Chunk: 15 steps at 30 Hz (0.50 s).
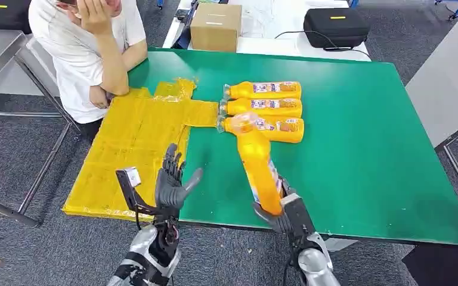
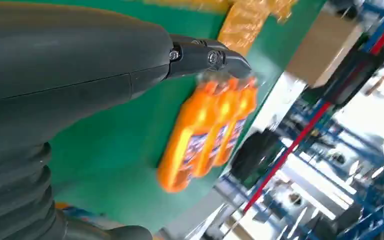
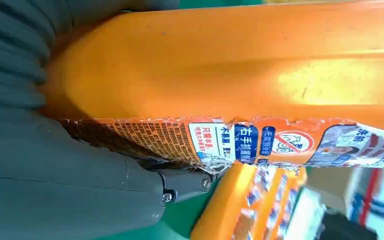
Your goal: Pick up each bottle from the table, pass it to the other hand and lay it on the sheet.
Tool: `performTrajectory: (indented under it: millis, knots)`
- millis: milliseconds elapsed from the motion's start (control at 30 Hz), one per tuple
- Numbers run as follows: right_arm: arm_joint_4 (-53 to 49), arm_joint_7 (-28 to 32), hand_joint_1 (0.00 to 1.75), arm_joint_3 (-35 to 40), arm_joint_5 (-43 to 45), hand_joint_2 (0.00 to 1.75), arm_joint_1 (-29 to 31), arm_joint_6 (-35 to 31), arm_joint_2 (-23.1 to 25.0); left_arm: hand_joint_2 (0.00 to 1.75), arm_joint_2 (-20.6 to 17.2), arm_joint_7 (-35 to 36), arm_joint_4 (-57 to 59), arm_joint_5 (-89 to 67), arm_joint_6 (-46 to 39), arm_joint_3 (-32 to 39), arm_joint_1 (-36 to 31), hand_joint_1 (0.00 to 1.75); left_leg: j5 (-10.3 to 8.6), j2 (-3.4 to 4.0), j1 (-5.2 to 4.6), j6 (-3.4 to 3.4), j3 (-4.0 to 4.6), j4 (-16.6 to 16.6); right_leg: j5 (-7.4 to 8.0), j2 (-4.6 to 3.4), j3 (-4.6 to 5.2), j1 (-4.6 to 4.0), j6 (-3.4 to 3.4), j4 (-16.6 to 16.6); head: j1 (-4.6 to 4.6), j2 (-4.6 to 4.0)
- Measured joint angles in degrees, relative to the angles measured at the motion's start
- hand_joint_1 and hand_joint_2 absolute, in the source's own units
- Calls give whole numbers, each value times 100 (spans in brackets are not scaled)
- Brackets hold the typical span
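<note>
- The right hand (image 1: 283,215) grips an orange bottle (image 1: 256,164) by its base above the green table (image 1: 364,161), near the front edge, with the cap end tilted toward the far side.
- The left hand (image 1: 172,182) is raised over the front edge beside the yellow sheet (image 1: 131,149), fingers spread, holding nothing.
- Three more orange bottles (image 1: 263,111) lie side by side at mid-table, caps toward the sheet.
- The sheet covers the table's left end.
- A person (image 1: 92,47) sits at the far left corner.
</note>
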State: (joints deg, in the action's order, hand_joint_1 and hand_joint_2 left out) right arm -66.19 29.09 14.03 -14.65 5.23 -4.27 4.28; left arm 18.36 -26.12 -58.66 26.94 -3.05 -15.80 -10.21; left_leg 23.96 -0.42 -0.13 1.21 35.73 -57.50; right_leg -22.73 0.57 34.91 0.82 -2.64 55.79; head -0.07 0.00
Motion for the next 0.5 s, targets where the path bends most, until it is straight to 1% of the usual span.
performTrajectory:
  millis: [167, 367, 500]
  knots:
    - [-455, 302, 175, -77, 178, 175, -223, 190, 151, 175, -118, -63, -378, -763, 936, -496, 353, 0, 1, 0, -5, 2, 0, 0, -3, -1, 0, 5, -7, -1, 0, 0]
    - [-469, 234, 175, -29, 99, 175, -125, 457, 236, 175, -186, -253, -980, -1050, 1639, -803, 555, 0, 0, 3, -2, 1, -1, 0, -2, -1, -2, 1, -6, 1, 0, 0]
    - [-307, 110, 175, 224, -593, 175, 75, 507, 230, 175, -212, -251, -1268, -1273, 1652, -894, 634, 0, -1, 6, -1, 1, -2, 0, -2, -3, -1, 0, -5, 1, 0, 0]
